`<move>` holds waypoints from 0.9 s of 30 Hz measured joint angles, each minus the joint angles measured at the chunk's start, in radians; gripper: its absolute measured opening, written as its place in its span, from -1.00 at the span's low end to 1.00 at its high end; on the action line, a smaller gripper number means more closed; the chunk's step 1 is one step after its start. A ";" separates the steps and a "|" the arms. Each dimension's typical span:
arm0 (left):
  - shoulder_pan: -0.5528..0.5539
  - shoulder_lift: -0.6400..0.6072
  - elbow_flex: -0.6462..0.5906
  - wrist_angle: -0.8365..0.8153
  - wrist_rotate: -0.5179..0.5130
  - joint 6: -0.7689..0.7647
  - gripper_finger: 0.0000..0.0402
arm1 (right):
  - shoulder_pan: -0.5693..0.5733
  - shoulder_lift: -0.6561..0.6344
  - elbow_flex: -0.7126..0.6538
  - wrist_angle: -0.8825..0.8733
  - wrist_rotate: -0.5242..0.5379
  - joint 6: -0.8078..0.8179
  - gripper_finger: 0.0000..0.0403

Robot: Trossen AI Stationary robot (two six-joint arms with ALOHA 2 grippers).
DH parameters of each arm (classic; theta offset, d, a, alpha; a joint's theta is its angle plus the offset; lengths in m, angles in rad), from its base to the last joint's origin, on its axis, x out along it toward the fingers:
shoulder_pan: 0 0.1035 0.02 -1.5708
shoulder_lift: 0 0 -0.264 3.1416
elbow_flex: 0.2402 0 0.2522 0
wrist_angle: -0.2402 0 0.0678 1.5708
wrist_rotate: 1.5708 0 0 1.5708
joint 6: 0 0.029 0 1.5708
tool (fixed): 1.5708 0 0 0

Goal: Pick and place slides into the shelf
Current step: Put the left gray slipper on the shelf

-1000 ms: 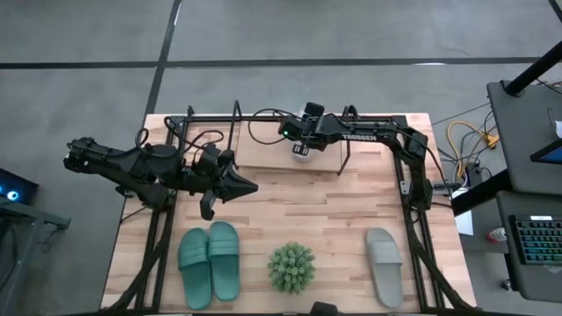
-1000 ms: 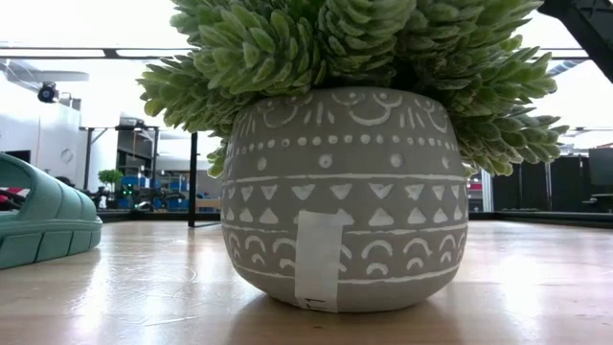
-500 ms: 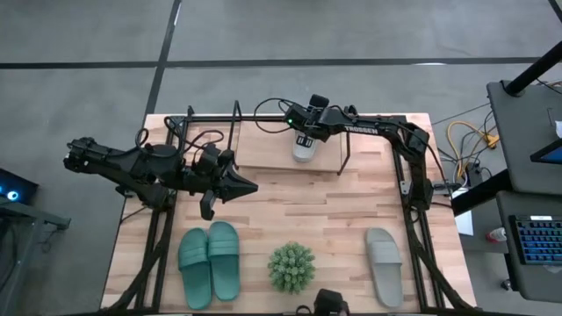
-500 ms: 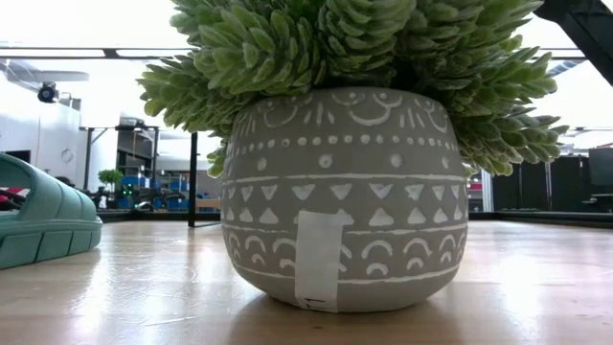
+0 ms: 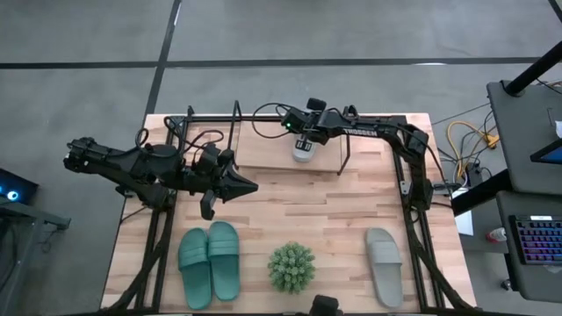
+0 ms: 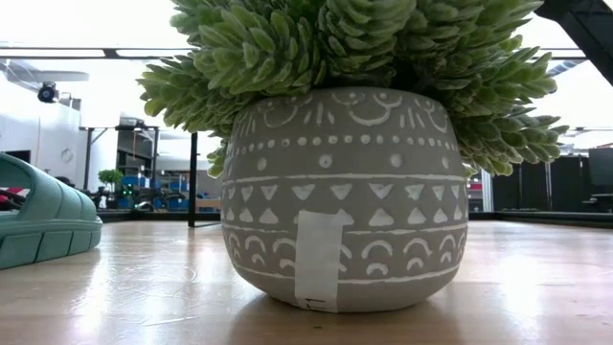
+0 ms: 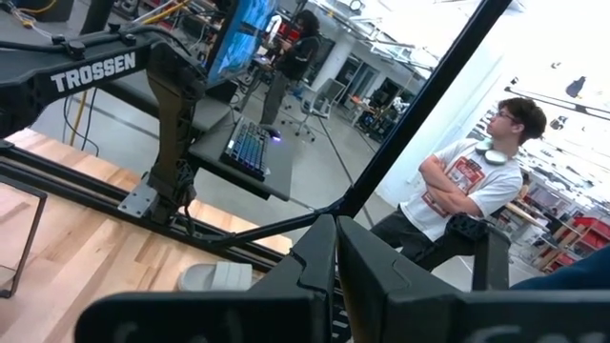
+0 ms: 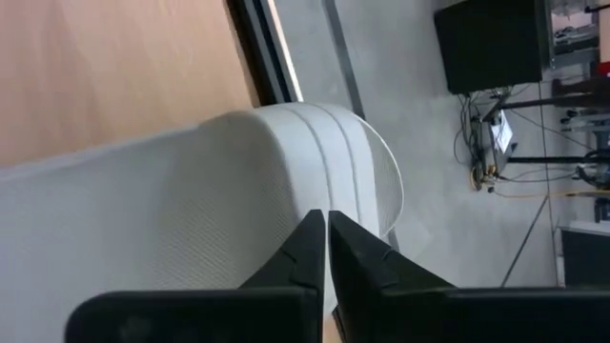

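Right gripper (image 5: 305, 140), fingers together, hovers over a pale grey rubber slide (image 5: 302, 151) on the black wire shelf (image 5: 263, 145); placing looks done. Next: fetch the other grey slide (image 5: 383, 265); left gripper (image 5: 248, 186) closed, idle

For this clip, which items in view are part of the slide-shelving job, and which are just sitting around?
Job items:
- teal slides, a pair, front left of the table
- grey slide, front right
- grey slide on the shelf, under the shut right gripper
- shelf, at the table's back

Lying about:
- potted plant, front middle
- keyboard, off the table
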 joint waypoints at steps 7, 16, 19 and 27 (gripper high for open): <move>0.000 0.000 -0.001 0.000 0.000 0.000 -1.00 | 0.044 0.000 0.000 0.002 0.004 0.026 -0.96; 0.000 0.000 0.001 0.000 0.000 0.004 -1.00 | 0.058 -0.091 -0.002 0.006 -0.029 0.145 -0.96; 0.000 -0.001 0.001 0.000 0.000 0.005 -1.00 | 0.058 -0.128 -0.001 0.025 -0.077 0.136 -0.90; 0.000 -0.002 0.002 0.001 0.000 0.006 -1.00 | 0.058 -0.141 -0.002 -0.046 -0.134 0.071 -0.46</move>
